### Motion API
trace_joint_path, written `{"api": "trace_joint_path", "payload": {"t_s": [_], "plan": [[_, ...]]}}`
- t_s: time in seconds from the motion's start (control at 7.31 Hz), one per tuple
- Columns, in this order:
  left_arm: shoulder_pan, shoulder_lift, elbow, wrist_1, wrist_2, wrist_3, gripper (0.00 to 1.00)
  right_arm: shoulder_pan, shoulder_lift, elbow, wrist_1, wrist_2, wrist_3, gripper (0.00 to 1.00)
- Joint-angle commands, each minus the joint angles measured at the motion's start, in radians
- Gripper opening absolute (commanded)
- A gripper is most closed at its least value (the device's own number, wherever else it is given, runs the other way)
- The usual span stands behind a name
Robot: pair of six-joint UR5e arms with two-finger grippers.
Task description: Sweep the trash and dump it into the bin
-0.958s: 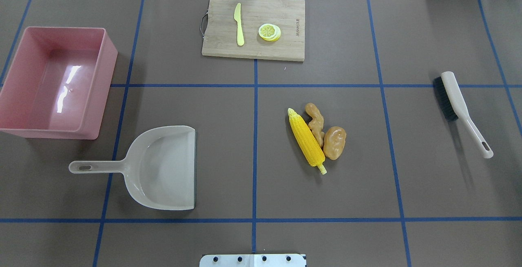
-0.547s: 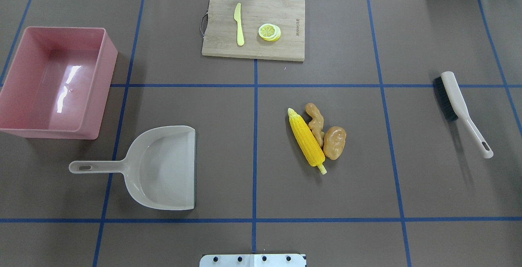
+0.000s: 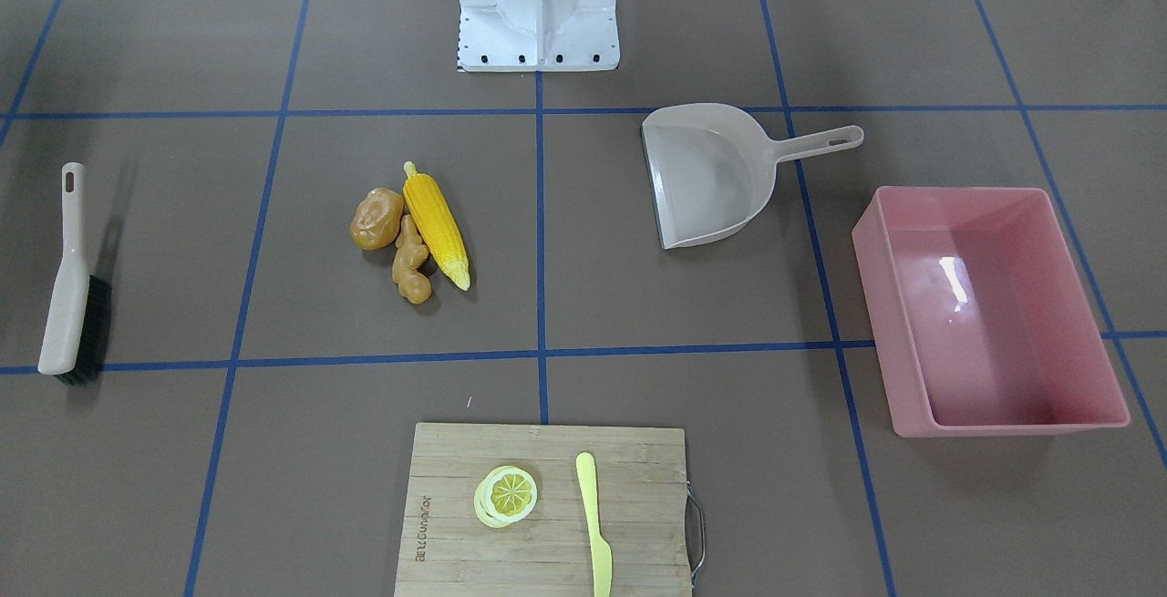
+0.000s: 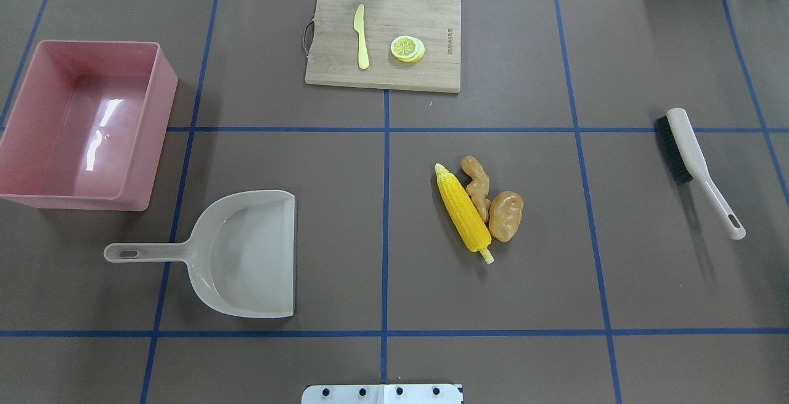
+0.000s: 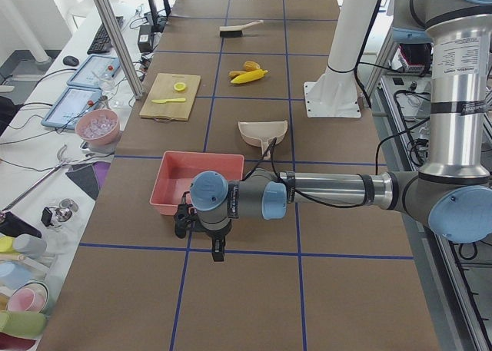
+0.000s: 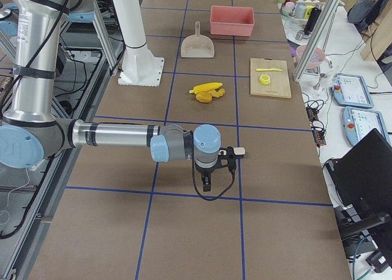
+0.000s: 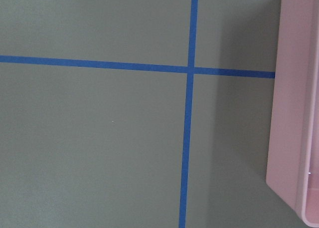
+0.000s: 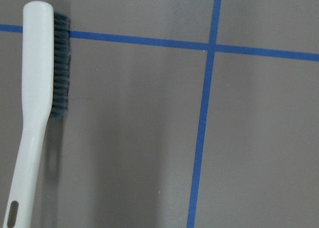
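Observation:
The trash lies together right of the table's middle: a yellow corn cob (image 4: 463, 214), a tan ginger root (image 4: 478, 185) and a brown potato (image 4: 506, 216). They also show in the front view: corn cob (image 3: 438, 223), ginger root (image 3: 411, 271), potato (image 3: 375, 219). The pink bin (image 4: 159, 132) stands empty at the far left; its wall (image 7: 291, 113) shows in the left wrist view. My left gripper (image 5: 218, 251) hangs over bare table just beyond the bin. My right gripper (image 6: 206, 183) hangs near the brush (image 8: 37, 78). I cannot tell whether either is open or shut.
A beige dustpan (image 4: 246, 256) lies near the bin, its mouth facing the trash. A beige brush (image 4: 693, 163) with black bristles lies at the far right. A wooden cutting board (image 4: 333, 52) at the back holds a yellow knife (image 4: 361, 37) and lemon slices (image 4: 407, 48).

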Motion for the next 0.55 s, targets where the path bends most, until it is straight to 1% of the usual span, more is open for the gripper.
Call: {"api": "trace_joint_path", "payload": {"t_s": [0.0,0.14,0.27,0.41], "plan": [[0.005,-0.01,-0.001,0.0,0.001,-0.003,0.99,-0.001,-0.078,0.103,0.004,0.007,0.166,1.0],[0.006,-0.016,0.001,0.001,0.002,-0.006,0.99,-0.022,-0.087,0.123,0.004,0.007,0.234,1.0],[0.006,-0.022,-0.005,0.006,0.0,-0.008,0.99,-0.049,-0.12,0.15,0.004,-0.001,0.256,1.0],[0.005,-0.025,-0.045,0.038,-0.002,-0.006,0.99,-0.086,-0.124,0.158,0.006,-0.006,0.286,1.0]]}}
